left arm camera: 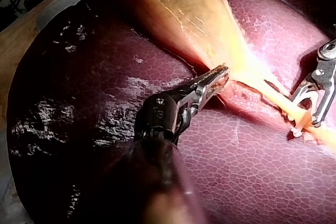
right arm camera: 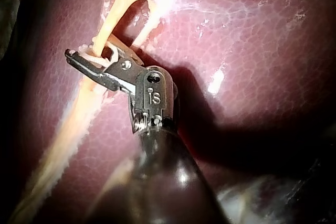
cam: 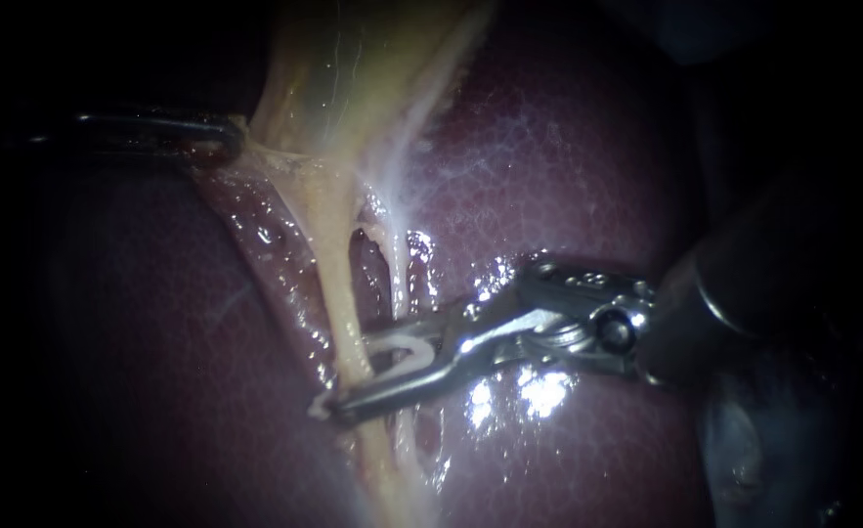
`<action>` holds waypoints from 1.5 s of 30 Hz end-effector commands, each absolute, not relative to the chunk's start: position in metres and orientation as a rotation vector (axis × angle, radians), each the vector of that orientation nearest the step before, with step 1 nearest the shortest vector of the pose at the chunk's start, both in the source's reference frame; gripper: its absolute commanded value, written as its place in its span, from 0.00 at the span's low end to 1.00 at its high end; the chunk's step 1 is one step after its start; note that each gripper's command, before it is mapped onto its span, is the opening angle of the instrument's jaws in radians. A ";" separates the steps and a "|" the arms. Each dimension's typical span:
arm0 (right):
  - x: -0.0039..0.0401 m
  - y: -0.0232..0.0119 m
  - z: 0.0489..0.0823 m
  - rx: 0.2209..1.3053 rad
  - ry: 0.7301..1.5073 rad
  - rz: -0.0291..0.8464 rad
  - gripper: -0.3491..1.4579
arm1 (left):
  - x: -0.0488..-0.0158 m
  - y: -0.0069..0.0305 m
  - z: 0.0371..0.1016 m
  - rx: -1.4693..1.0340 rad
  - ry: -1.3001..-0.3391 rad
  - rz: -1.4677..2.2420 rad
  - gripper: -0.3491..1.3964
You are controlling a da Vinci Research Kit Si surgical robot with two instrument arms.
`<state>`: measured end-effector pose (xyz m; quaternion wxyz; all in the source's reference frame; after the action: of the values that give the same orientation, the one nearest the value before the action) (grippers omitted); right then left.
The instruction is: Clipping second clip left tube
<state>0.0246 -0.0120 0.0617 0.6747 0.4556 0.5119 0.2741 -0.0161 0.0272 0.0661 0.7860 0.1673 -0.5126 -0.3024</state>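
Close view of a dark red, glossy liver [cam: 568, 147] with a pale yellow gallbladder [cam: 353, 59] that narrows downward into two strands. The left tube [cam: 338, 284], a soft, wet-looking yellow cord, runs down the middle of the scene. The thinner, whitish right tube [cam: 399, 274] lies just beside it.

Our right instrument [cam: 348, 374], a metal shaft entering from the right, reaches across the right tube and straddles the left tube low on its length. Its jaws stand partly apart and carry a small white clip [cam: 407, 350], one leg along each jaw. The left tube passes through the gap, and the clip is not yet squeezed closed.

Our left instrument [cam: 240, 137], dark and entering from the left, has its jaws closed on the edge of the gallbladder, holding the strands stretched.

We judge the left tube to be light, limp, slippery and easily torn or cut through. It should be taken only across its width, square on, at the bare stretch now between the jaws. That hold must stay clear of the right tube and the liver, with the clip's tips past the tube's far side before closing. We cannot make out another clip on it.
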 end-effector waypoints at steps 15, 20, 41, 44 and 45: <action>0.0268 -0.0121 0.0627 1.083 1.206 0.664 0.47 | -0.0161 0.0272 0.0661 0.360 -1.105 -0.653 0.00; 0.0268 -0.0122 0.0625 1.130 1.228 0.670 0.47 | -0.0162 0.0272 0.0661 0.360 -1.105 -0.653 0.00; 0.0259 -0.0127 0.0565 1.217 1.332 0.660 0.45 | -0.0161 0.0272 0.0663 0.360 -1.105 -0.652 0.00; 0.0256 -0.0127 0.0566 1.220 1.331 0.658 0.42 | -0.0161 0.0272 0.0663 0.360 -1.105 -0.652 0.00; 0.0256 -0.0127 0.0567 1.221 1.331 0.656 0.41 | -0.0161 0.0272 0.0663 0.360 -1.105 -0.652 0.00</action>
<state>0.0254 -0.0126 0.0567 0.5728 0.5209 0.5678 0.2795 -0.0161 0.0272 0.0663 0.7861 0.1671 -0.5124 -0.3026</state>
